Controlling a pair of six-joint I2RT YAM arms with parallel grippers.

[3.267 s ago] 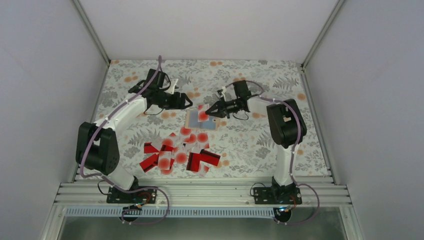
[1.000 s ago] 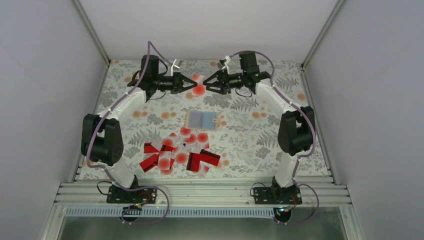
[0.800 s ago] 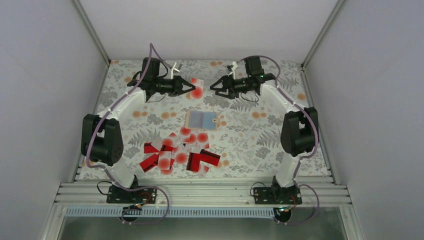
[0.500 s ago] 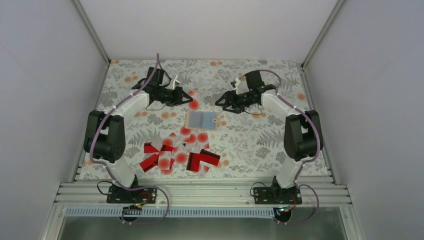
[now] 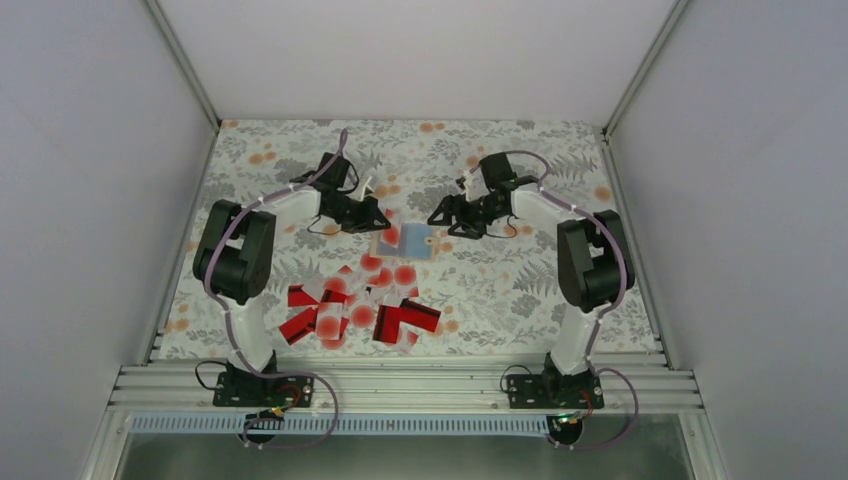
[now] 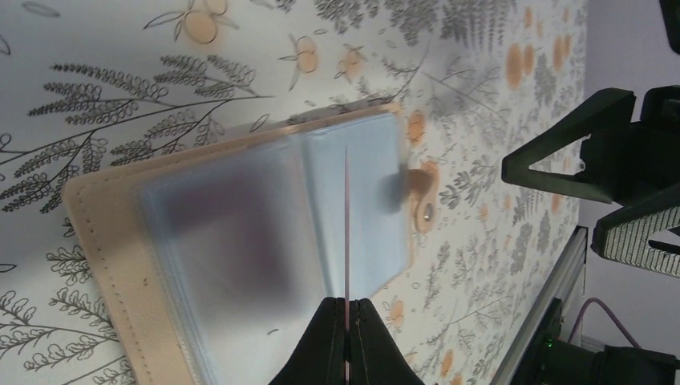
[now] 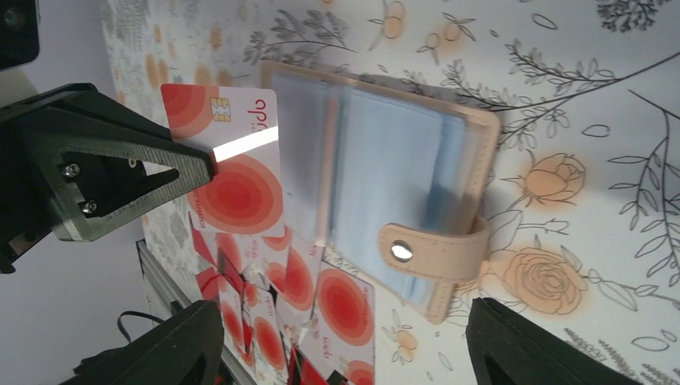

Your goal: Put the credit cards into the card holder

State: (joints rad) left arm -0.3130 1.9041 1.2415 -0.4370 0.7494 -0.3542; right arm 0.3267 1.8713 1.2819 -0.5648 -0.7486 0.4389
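Step in hand: slotting one card. My left gripper point(image 6: 346, 311) pinches tight on white red-dotted card point(image 7: 239, 178), edge-on in left wrist view, hanging over open card holder point(image 5: 405, 241) lying on table point(image 5: 520, 290). Card edge sits above blue-grey sleeves; contact, cannot tell. My right gripper point(image 5: 446, 214) spread wide, empty, just beside holder's strap side. Remaining cards point(image 5: 360, 312) heaped nearer me, apart from holder. Next, I judge: tilt card, find sleeve mouth, slide in; right fingers probably must pin holder.
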